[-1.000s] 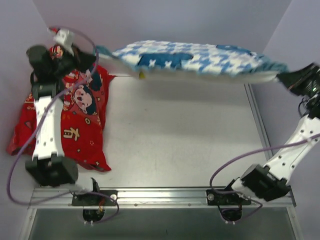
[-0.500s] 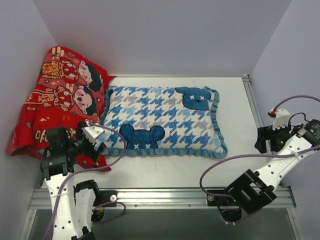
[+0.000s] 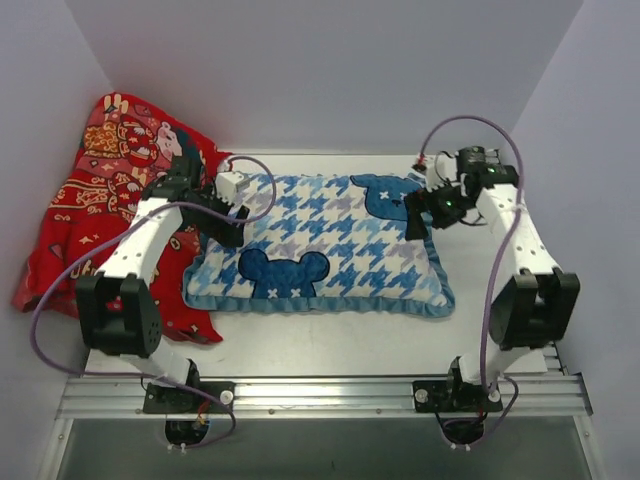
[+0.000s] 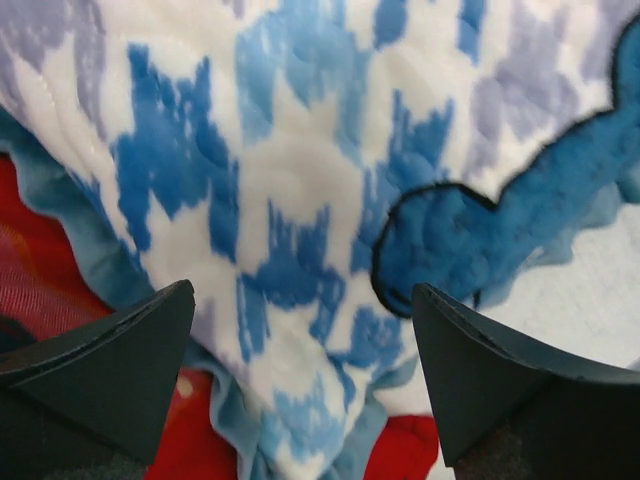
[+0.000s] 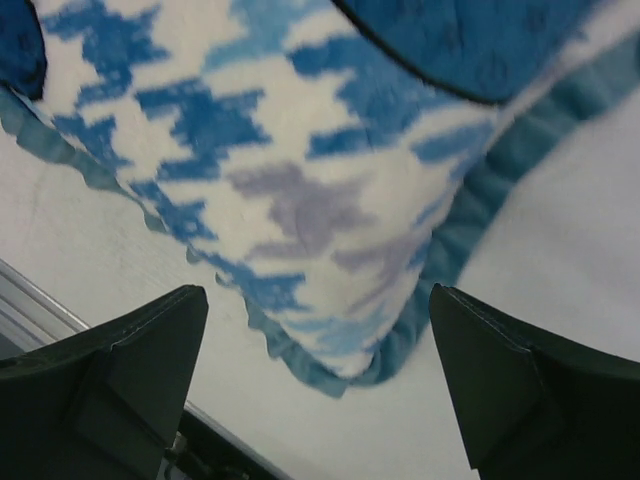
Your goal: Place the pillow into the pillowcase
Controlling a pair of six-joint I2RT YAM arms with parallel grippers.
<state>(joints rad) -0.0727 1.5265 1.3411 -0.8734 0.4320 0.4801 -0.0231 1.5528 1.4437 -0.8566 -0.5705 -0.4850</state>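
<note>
**Left gripper (image 3: 226, 218) and right gripper (image 3: 418, 215) gape wide over the two ends of the pillowcase (image 3: 330, 250)**

The left gripper (image 4: 300, 380) has its jaws spread far apart and grips nothing; its dark fingers (image 4: 100, 370) frame houndstooth fabric in the wrist view. Straight under it lies the left end of the pillowcase (image 4: 300, 200), houndstooth side up. Whether the fingertips touch the fabric cannot be told. Just past its right finger sits the lobe of a dark blue bear head (image 4: 520, 200). Under its left finger the ruffled trim (image 4: 110, 270) meets the red cloth (image 4: 40, 290). Out beyond the bear head a strip of pale surface (image 4: 610, 290) shows.

The right gripper (image 5: 315, 370) is likewise fully parted and empty. Below it is the near right corner of the pillowcase (image 5: 280, 150), its trim curling round the corner between the fingers (image 5: 520, 390), with bare surface (image 5: 560, 300) on either side.

From above, the pillowcase lies flat and plump between the two grippers, one at each short end. The pillow itself does not show. The red cloth (image 3: 100, 200) is heaped outward from the left gripper, against the wall, its edge touching the trim.
</note>
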